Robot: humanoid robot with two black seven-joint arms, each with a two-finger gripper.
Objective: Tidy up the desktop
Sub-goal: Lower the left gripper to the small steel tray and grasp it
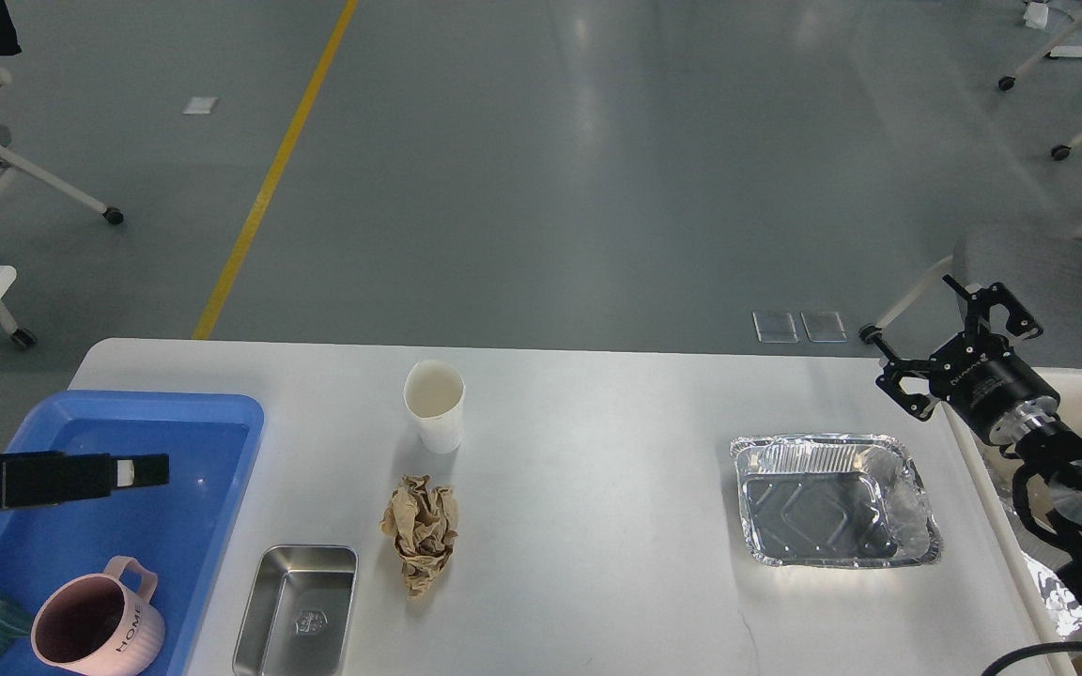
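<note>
Our right gripper (943, 340) hangs past the far right corner of the desktop (597, 451), fingers spread wide, nothing between them. Our left gripper (151, 470) hovers over the blue tray (222, 422), seen side-on, so we cannot tell whether it is apart or closed. On the white desktop stretching before us: a paper cup (435, 406), a crumpled brown paper (421, 530), a steel pan (297, 610) and a foil tray (832, 500). A pink mug (100, 631) sits in the blue tray.
</note>
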